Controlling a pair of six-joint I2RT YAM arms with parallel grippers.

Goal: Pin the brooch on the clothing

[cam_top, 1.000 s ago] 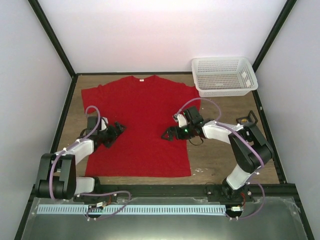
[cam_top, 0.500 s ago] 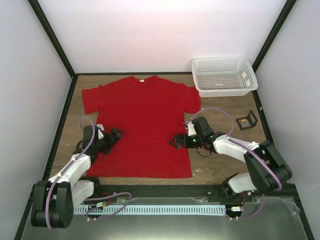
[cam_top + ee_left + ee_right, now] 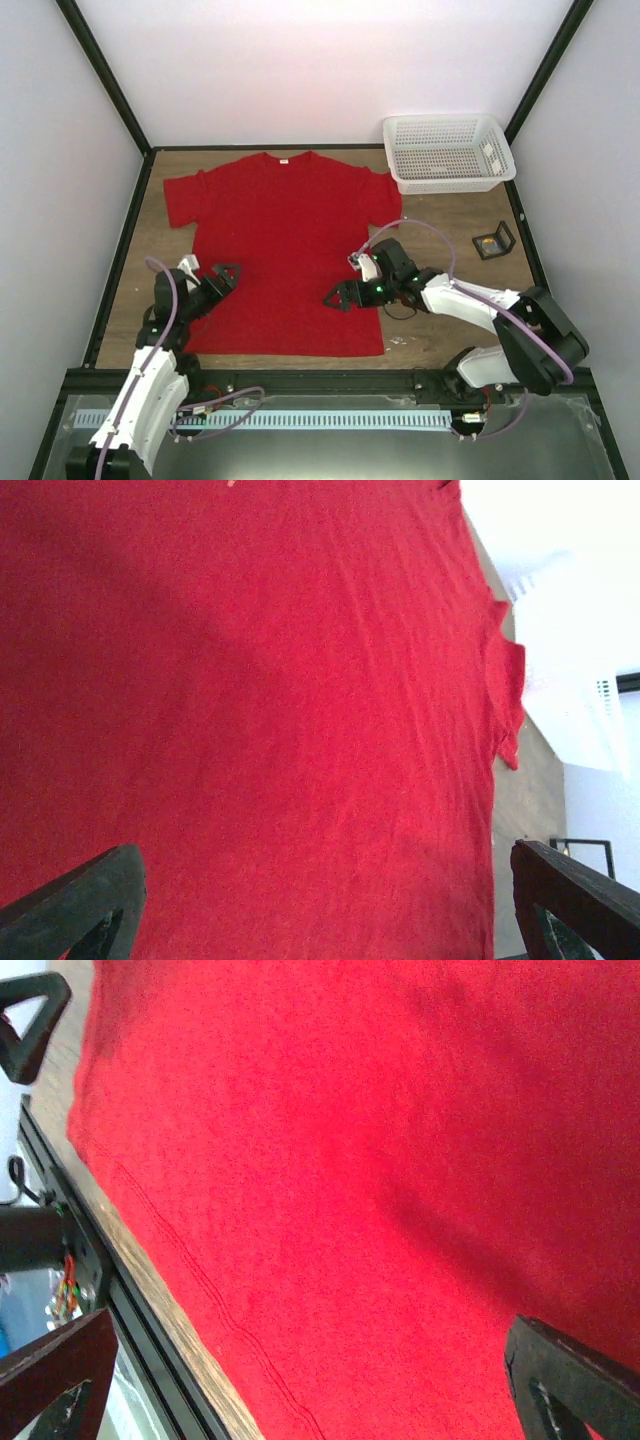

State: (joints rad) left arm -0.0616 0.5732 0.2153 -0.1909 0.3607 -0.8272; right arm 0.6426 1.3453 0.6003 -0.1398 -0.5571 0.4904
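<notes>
We are looking down on a brown wood-grain table (image 3: 455, 210) boxed in by plain white walls (image 3: 330, 70) and black posts (image 3: 105, 75). A white mesh basket (image 3: 448, 152) is sitting at upper right. Below it, a black wire stand (image 3: 505, 235) is holding a tiny speck, likely the brooch (image 3: 488, 244), too small to make out. The soft red shirt (image 3: 285, 220) is lying flat at centre, neck toward the top, long axis running top to bottom. The left tool (image 3: 213, 283) and right tool (image 3: 349, 282) are hovering over its lower left and right edges, both spread wide, gripping nothing.
</notes>
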